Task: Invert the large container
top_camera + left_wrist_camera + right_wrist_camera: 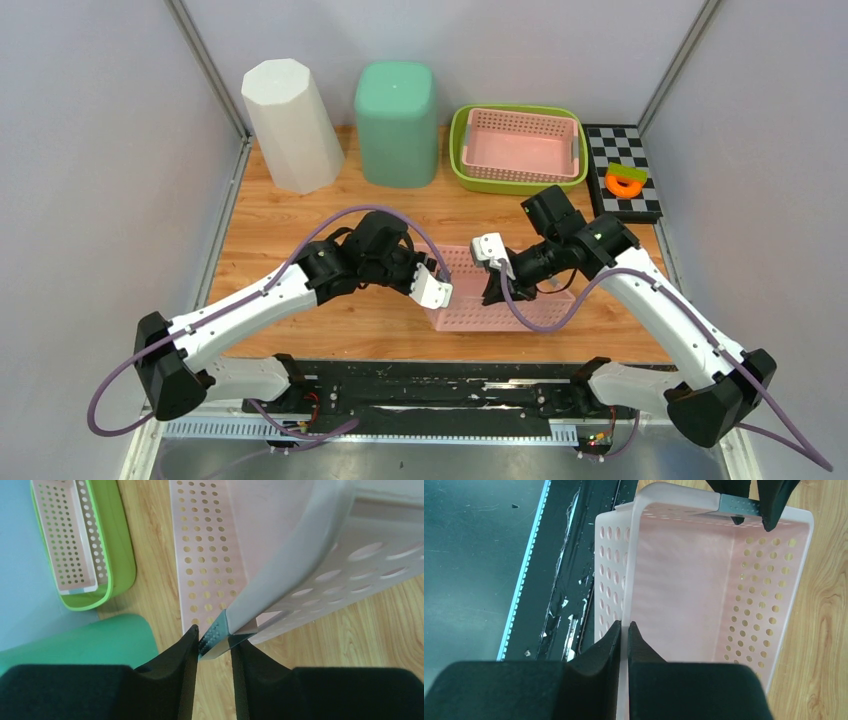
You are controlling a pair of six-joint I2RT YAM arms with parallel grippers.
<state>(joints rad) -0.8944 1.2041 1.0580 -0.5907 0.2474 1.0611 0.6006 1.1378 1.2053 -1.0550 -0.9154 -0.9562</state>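
Pinching basket [684,590] in closed right gripper [624,627], straddling handle [290,565] with left gripper [214,635], clamped or not indeterminable; tighten fully before lifting and rolling in unison.

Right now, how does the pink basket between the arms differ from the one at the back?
The front basket is over the wood table; the back basket nests in a green tray. Left fingers and right fingers pinch the front basket's rim; nothing touches the back basket. Both are pink and perforated.
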